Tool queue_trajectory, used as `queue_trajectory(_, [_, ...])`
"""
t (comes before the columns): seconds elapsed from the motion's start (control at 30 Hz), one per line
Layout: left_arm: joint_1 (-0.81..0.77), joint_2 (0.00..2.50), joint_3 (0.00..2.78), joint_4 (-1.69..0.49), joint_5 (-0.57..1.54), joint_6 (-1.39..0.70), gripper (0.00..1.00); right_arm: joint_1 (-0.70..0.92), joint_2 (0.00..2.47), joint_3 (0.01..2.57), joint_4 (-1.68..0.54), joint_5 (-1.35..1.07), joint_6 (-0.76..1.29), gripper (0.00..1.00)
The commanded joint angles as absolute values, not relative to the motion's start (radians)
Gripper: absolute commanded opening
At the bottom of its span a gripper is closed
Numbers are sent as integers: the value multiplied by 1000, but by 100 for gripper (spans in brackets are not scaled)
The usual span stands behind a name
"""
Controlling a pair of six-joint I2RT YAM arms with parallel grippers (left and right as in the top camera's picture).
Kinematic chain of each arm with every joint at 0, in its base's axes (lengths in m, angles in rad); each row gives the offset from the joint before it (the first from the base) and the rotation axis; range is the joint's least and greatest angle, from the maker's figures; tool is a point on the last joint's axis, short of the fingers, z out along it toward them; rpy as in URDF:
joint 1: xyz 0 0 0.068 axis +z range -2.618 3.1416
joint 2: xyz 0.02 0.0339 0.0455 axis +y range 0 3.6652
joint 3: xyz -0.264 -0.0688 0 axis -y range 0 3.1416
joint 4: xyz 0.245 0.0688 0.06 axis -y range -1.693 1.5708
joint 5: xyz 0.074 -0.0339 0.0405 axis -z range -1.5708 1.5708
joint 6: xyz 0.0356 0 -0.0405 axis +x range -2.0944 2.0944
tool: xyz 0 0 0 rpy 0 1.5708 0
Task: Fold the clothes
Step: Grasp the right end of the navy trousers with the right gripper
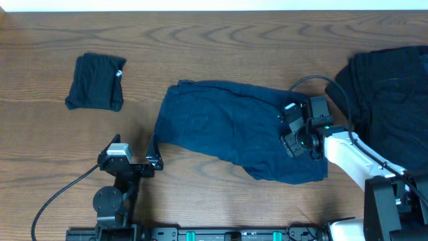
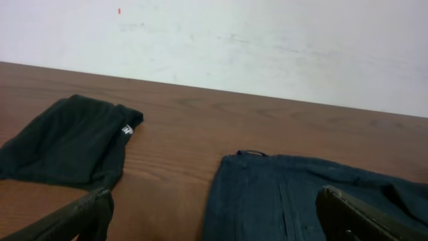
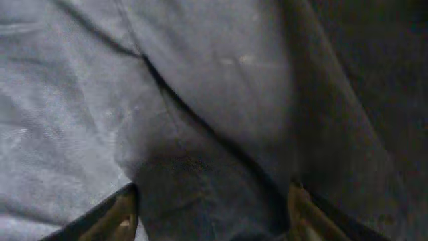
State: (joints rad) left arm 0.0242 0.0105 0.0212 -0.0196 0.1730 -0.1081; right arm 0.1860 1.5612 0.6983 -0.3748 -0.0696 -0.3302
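A wide navy garment (image 1: 227, 127) lies spread flat at the table's centre, and it also shows in the left wrist view (image 2: 301, 194). My left gripper (image 1: 152, 159) is open and empty, raised at the garment's near-left corner. In the left wrist view its jaws (image 2: 214, 227) are clear of that cloth edge. My right gripper (image 1: 291, 127) is open, pointing down onto the garment's right part. In the right wrist view its jaws (image 3: 210, 221) sit close over a seam of navy cloth (image 3: 200, 100), not closed on it.
A folded black garment (image 1: 97, 82) with a small white label lies at the far left, and it also shows in the left wrist view (image 2: 67, 140). A pile of black clothes (image 1: 394, 80) fills the right edge. Bare wooden table (image 1: 221, 40) lies behind.
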Motion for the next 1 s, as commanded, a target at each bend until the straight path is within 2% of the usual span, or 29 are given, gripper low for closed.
queue_trajectory(0.0, [21,4,4,-52,183,-107,98,197,1569,715,-370,-53,-341,54])
queue_trajectory(0.3, [21,4,4,-52,183,-107,98,197,1561,730,-364,-52,-341,52])
queue_trajectory(0.4, [21,4,4,-52,183,-107,98,197,1543,754,-373,-52,-323,43])
queue_trajectory(0.53, [21,4,4,-52,183,-107,98,197,1513,786,-385,-52,-315,19])
queue_trajectory(0.7, [21,4,4,-52,183,-107,98,197,1496,791,-382,-48,-315,1])
queue_trajectory(0.97, [21,4,4,-52,183,-106,98,197,1497,791,-401,2,-315,1])
